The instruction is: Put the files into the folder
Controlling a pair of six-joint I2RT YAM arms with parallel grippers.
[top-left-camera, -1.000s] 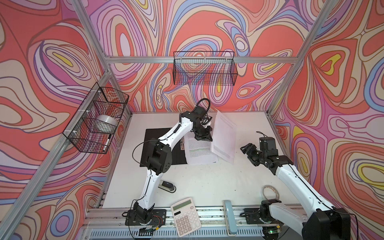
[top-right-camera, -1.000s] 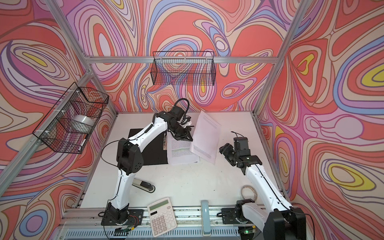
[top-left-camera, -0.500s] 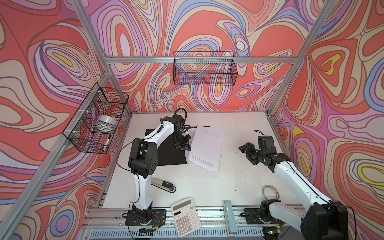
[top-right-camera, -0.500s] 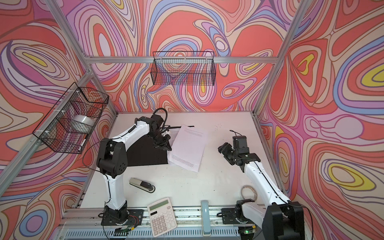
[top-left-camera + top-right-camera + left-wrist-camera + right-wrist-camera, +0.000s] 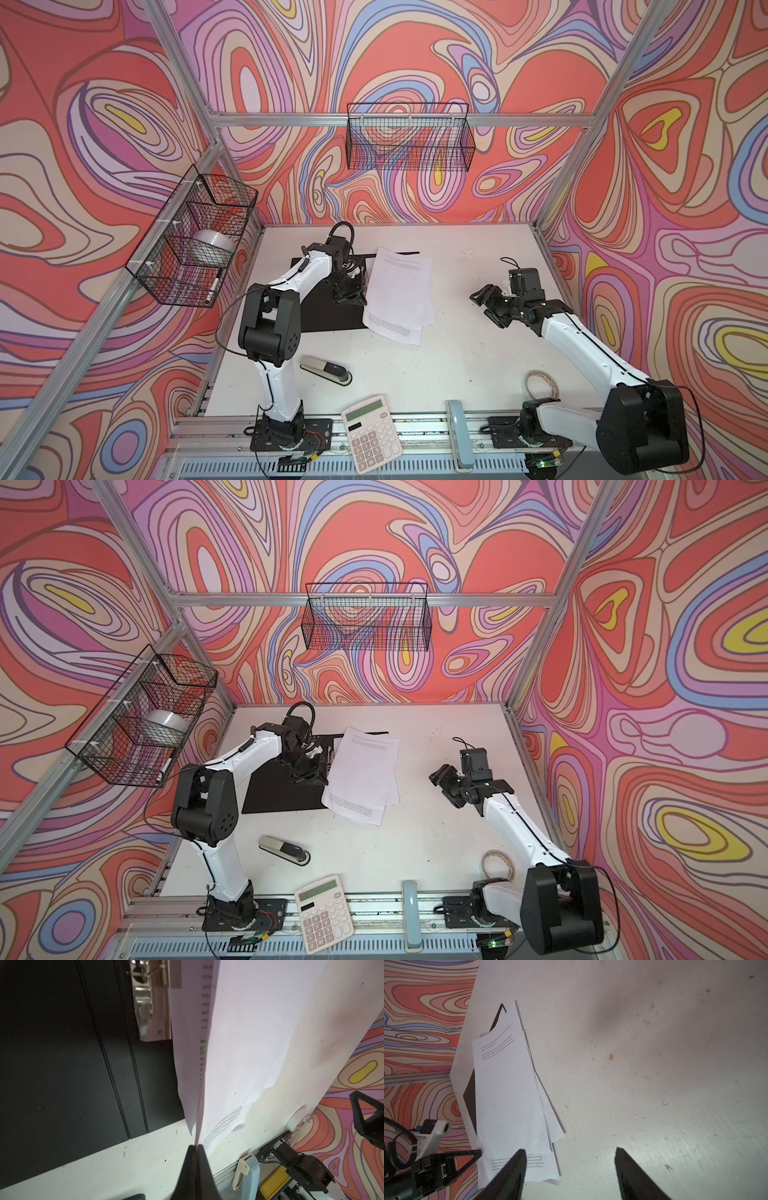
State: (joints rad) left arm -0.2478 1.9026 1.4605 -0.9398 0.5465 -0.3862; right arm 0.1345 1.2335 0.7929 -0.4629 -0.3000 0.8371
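Note:
The folder [image 5: 328, 309] [image 5: 282, 796] lies open on the table, black inside up, with its metal spine clip [image 5: 149, 1001] showing. The files [image 5: 399, 295] [image 5: 361, 777] are white printed sheets fanned over the folder's right half and the table. My left gripper [image 5: 356, 296] [image 5: 195, 1146] is shut on the left edge of the top sheet [image 5: 249, 1043], which slopes up from the pile. A sheet with a green highlight [image 5: 202, 1041] lies under it beside the clip. My right gripper [image 5: 484, 297] [image 5: 569, 1149] hovers open to the right of the files [image 5: 508, 1095], holding nothing.
A stapler [image 5: 326, 369], a calculator [image 5: 372, 432], a tape roll [image 5: 540, 382] and a grey-blue tool [image 5: 459, 436] sit near the front edge. Wire baskets hang on the back wall [image 5: 409, 137] and the left wall [image 5: 195, 245].
My left gripper has swung the held sheet from standing upright down and to the left, over the pile and folder. The right arm has barely moved.

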